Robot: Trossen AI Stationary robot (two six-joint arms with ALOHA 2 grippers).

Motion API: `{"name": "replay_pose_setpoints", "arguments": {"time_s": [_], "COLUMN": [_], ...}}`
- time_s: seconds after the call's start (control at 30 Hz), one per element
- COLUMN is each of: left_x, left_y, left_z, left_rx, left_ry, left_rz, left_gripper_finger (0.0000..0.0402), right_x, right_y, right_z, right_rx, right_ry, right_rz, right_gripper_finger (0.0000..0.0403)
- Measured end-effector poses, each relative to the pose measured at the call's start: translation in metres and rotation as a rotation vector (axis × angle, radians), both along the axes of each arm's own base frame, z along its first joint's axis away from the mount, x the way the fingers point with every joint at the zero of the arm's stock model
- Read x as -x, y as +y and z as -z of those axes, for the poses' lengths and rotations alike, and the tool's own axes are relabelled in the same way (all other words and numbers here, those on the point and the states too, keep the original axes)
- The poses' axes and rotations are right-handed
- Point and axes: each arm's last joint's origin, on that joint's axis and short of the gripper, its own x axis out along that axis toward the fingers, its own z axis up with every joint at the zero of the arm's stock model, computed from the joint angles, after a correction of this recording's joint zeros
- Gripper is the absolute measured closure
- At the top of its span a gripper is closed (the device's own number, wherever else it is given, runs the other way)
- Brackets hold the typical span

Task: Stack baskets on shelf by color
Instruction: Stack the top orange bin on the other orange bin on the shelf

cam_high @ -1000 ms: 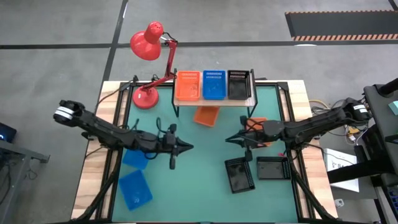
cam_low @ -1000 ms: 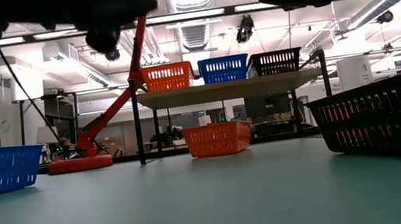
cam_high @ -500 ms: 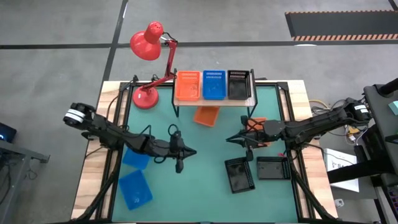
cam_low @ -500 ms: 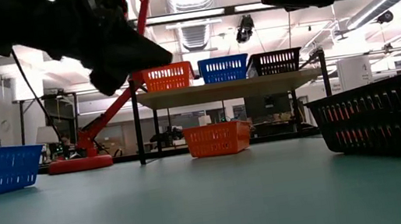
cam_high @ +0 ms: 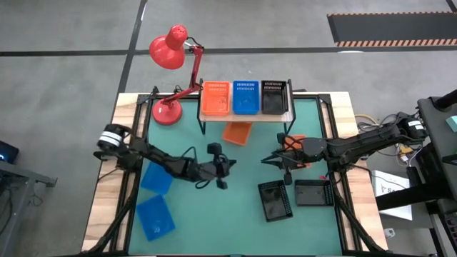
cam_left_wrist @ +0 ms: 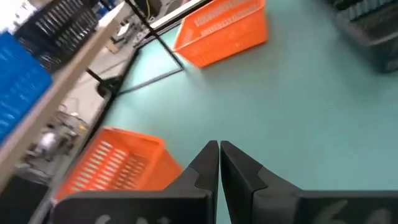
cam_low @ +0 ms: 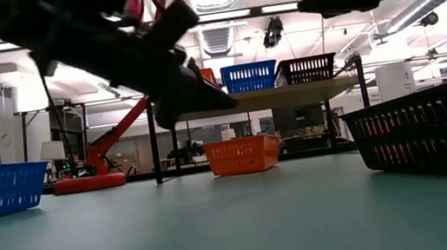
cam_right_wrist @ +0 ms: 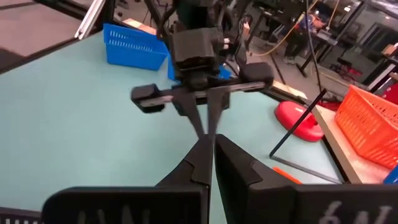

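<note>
Light-wood shelf [cam_high: 246, 116] holds one orange, one blue, one black mesh basket. Six remain on the table. Left gripper [cam_high: 230, 167], right gripper [cam_high: 265, 159]: fingers together, empty.

Green-topped table [cam_high: 235, 207] carries the shelf [cam_high: 246, 116], a red desk lamp [cam_high: 168, 111], two blue baskets [cam_high: 155, 205], two black baskets [cam_high: 293, 196] and orange baskets [cam_high: 237, 133] near the shelf legs.
</note>
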Motion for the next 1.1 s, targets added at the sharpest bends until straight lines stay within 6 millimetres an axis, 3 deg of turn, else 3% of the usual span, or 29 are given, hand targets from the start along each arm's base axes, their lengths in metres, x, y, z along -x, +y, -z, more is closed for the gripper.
{"name": "replay_pose_setpoints", "arguments": {"time_s": [0.17, 0.3, 0.5, 0.73, 1.1], "left_x": [-0.006, -0.006, -0.005, -0.004, -0.004], "left_y": [0.031, 0.057, 0.083, 0.094, 0.100], "left_z": [-0.002, -0.003, 0.000, 0.004, 0.004], "left_rx": [-0.100, -0.052, -0.029, -0.019, 0.016], "left_ry": [0.100, 0.134, 0.150, 0.163, 0.143], "left_rz": [0.028, 0.064, 0.024, 0.001, 0.001], "left_gripper_finger": [0.0402, 0.0396, 0.0329, 0.0253, 0.0244], "right_x": [0.001, 0.001, 0.001, 0.001, 0.001], "right_y": [0.000, 0.000, 0.000, 0.000, 0.000], "right_z": [0.000, -0.001, 0.000, 0.001, 0.001], "right_rx": [0.010, 0.009, 0.007, 0.014, 0.009], "right_ry": [0.002, 0.002, 0.008, 0.018, 0.021], "right_rz": [-0.002, -0.002, -0.001, -0.003, -0.001], "right_gripper_finger": [0.0394, 0.0394, 0.0394, 0.0394, 0.0394]}}
